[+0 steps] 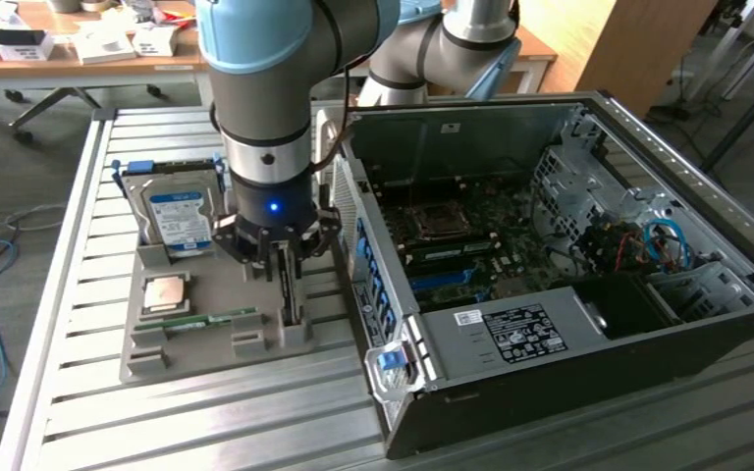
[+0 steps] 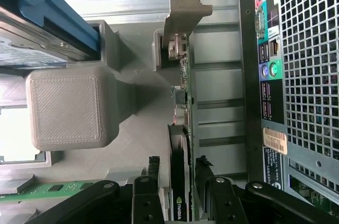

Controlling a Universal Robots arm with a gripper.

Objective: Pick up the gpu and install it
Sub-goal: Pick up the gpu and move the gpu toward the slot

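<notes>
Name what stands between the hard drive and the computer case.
The gpu, standing on edge in the grey holder, lies between hard drive and computer case, the open pincer straddling it, per the exterior view.

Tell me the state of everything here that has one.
Thin dark gpu card with grey bracket: on edge in grey tray slot.
Gripper: open, straddling the gpu card.
Black computer case: side panel off, motherboard exposed.
Boxy blue-labelled hard drive: standing in tray.
</notes>
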